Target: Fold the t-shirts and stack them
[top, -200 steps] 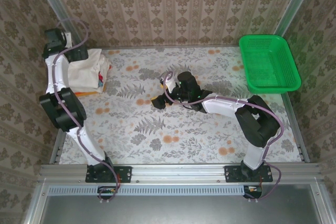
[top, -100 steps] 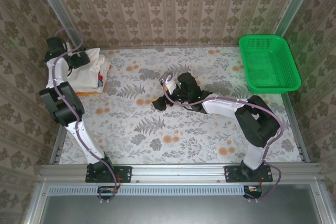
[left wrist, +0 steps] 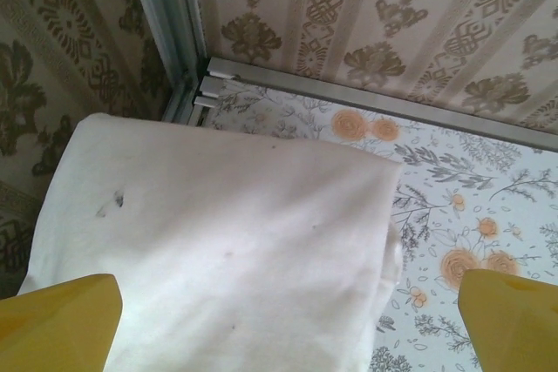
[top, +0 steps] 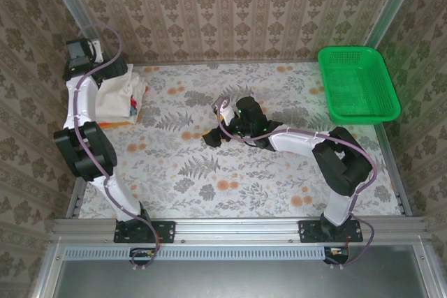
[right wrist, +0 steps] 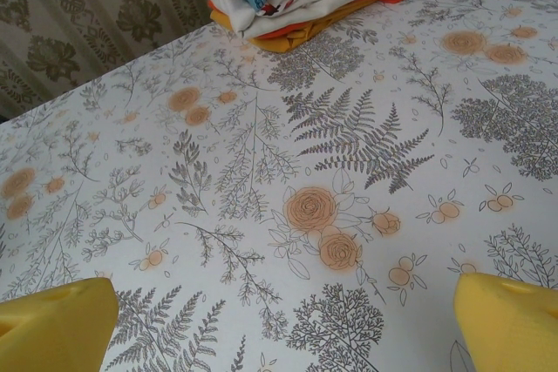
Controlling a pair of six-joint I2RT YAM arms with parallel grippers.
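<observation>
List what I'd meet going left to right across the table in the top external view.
stack of folded t-shirts → right gripper, open over the bare tablecloth → green mesh basket

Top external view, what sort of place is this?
Probably a robot test cell dressed like a home: brown-patterned wallpaper panels held in aluminium rails, a floral-print tabletop, and a stack of folded cloth t-shirts.
</observation>
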